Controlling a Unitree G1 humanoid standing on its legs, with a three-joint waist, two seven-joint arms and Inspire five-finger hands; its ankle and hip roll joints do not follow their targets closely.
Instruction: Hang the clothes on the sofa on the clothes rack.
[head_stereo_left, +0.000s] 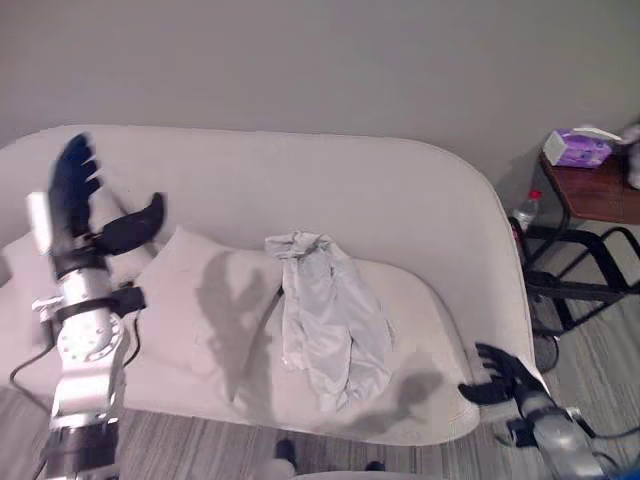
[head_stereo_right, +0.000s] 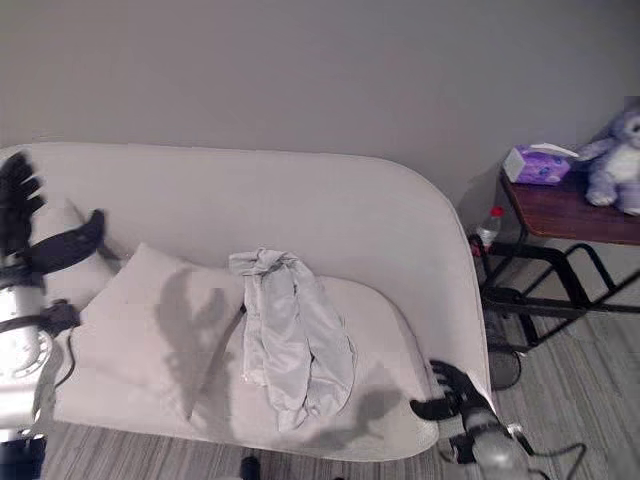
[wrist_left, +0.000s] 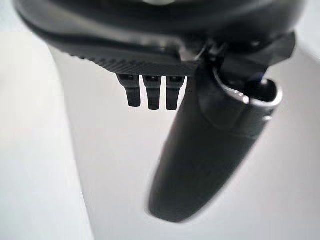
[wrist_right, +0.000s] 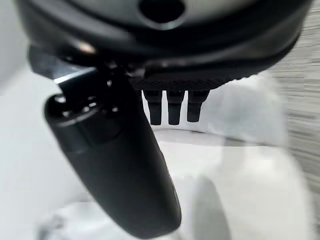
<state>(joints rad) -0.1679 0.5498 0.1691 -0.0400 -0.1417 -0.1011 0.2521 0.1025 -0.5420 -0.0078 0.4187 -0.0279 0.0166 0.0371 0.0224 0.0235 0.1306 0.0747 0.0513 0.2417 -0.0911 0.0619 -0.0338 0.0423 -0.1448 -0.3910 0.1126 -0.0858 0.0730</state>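
On the sofa (head_stereo_left: 420, 215) seat, a crumpled pale grey garment (head_stereo_left: 325, 315) lay beside a cushion (head_stereo_left: 195, 320), untouched. At the sofa's left end the left hand (head_stereo_left: 85, 205) was raised, fingers straight and thumb spread, holding nothing. Near the sofa's right front corner the right hand (head_stereo_left: 500, 375) hung relaxed and empty.

I see pale grey clothes (head_stereo_left: 325, 320) on a cream sofa (head_stereo_left: 400, 200), a matching cream pillow (head_stereo_left: 190, 320), a purple tissue box (head_stereo_left: 575, 148) on the dark brown tabletop (head_stereo_left: 600, 190), and grey striped floor (head_stereo_left: 600, 370).
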